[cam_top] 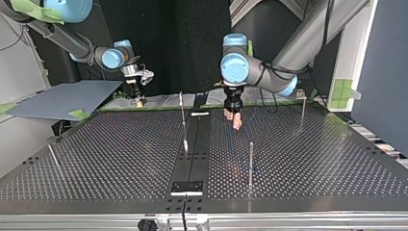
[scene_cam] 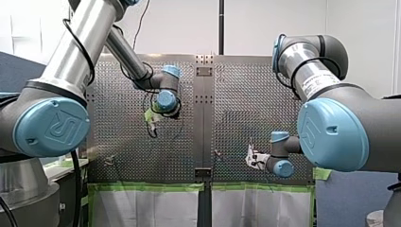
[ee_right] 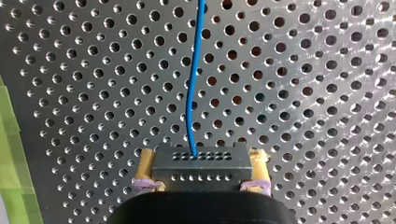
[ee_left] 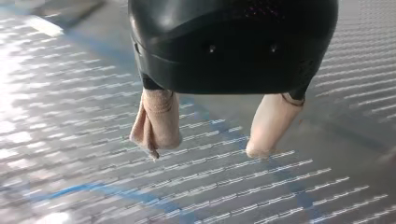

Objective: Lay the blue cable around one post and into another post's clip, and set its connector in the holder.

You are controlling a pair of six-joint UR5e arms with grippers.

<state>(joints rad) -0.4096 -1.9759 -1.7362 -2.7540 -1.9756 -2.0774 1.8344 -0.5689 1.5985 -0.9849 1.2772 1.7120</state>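
Observation:
My right gripper (ee_right: 201, 173) is shut on a black connector (ee_right: 201, 161), held between its yellow pads (ee_right: 144, 170). The blue cable (ee_right: 189, 107) runs from the connector straight ahead over the perforated plate. In the top view this gripper (cam_top: 139, 101) hangs at the far left edge of the table. My left gripper (ee_left: 205, 151) stands open just above the plate, beige pads (ee_left: 156, 123) apart with nothing between them; blurred blue cable (ee_left: 112, 191) lies on the plate under it. In the top view the left gripper (cam_top: 235, 120) is right of the centre rail.
Thin metal posts stand on the plate: one by the rail (cam_top: 183, 115), one nearer the camera (cam_top: 250, 163), one far right (cam_top: 303, 110), one at the left edge (cam_top: 53, 156). A black holder block (cam_top: 187, 187) sits on the centre rail. Green tape (ee_right: 11, 168) marks the table edge.

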